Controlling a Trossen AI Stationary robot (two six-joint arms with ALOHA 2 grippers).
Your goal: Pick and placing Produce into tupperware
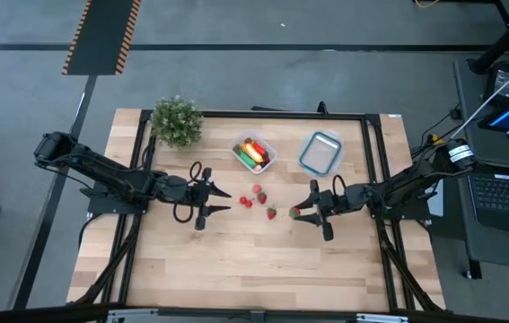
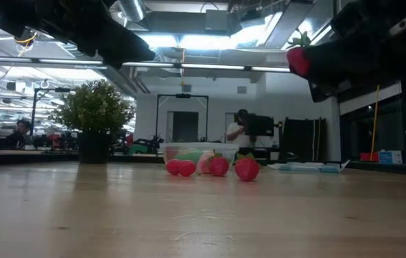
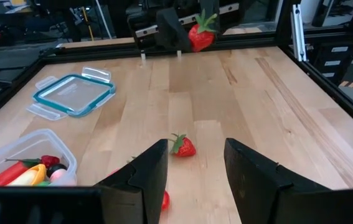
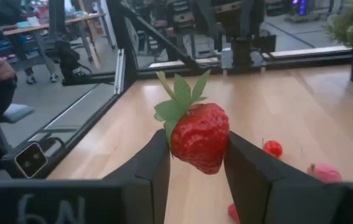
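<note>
Holding a small red strawberry with green leaves (image 4: 199, 135) clamped in my right pincer (image 1: 301, 213), lifted off the wooden surface (image 1: 236, 260). My left pincer (image 1: 214, 201) hangs with fingers apart. The clear square plastic container (image 1: 267, 160) is half cut off in the left wrist view, its contents crowded and hard to separate.

table (image 1: 236, 269): my wooden bench
12 o'clock: plant (image 1: 176, 120), tupperware (image 1: 254, 153), lid (image 1: 320, 152)
centre: strawberries (image 1: 259, 196)
</note>
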